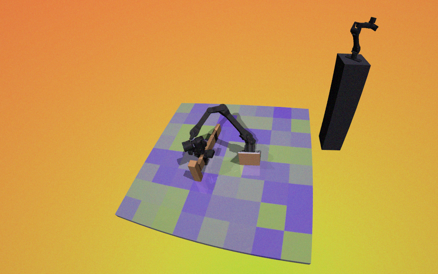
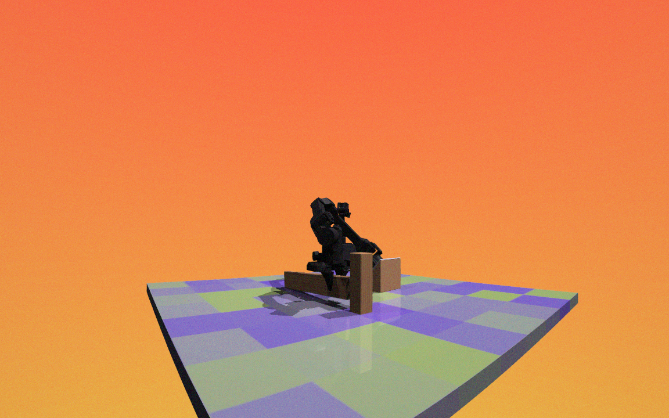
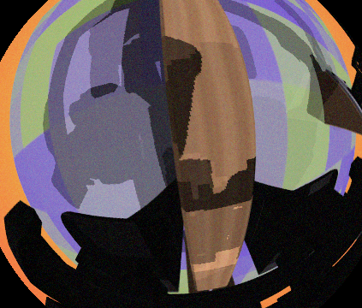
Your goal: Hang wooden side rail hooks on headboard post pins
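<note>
Rail (image 1: 211,141) (image 2: 305,283) (image 3: 215,107) met or nearly met the post (image 1: 195,170) (image 2: 360,283) at seven o'clock in the top view; hooks and pins were hidden, so seating couldn't be told. A release with hooks short of the pins could have dropped that end. Next up the rail, the gripper (image 1: 204,157) (image 2: 334,278) (image 3: 201,180) was clamped on it; a skewed push might have jammed the hooks. Towards one o'clock, the far end could have lifted off the table (image 1: 264,243) (image 2: 254,358) (image 3: 270,128) if tipped.
</note>
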Robot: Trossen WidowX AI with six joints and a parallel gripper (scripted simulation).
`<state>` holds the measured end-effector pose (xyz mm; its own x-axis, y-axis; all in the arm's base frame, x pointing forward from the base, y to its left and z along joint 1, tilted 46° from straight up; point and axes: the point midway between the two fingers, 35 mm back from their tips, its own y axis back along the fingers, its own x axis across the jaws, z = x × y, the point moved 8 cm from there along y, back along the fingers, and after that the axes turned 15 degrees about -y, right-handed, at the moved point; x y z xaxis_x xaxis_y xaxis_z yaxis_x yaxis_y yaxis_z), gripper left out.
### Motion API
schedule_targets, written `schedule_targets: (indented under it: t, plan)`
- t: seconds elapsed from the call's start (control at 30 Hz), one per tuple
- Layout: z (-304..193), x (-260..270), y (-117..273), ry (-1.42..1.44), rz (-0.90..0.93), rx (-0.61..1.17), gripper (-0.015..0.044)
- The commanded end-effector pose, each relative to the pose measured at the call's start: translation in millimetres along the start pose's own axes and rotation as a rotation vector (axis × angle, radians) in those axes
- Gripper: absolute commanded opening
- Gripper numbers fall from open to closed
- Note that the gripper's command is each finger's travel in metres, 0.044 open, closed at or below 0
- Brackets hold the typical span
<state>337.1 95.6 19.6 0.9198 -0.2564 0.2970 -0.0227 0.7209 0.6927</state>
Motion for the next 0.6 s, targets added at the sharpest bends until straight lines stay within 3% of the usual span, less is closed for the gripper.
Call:
schedule_targets:
  t: [0.0,0.57]
  plan:
    - [-2.8,-2.0,3.1,0.005,0.005,0.009,0.0]
    - [-4.3,-3.6,3.1,0.005,0.005,0.009,0.0]
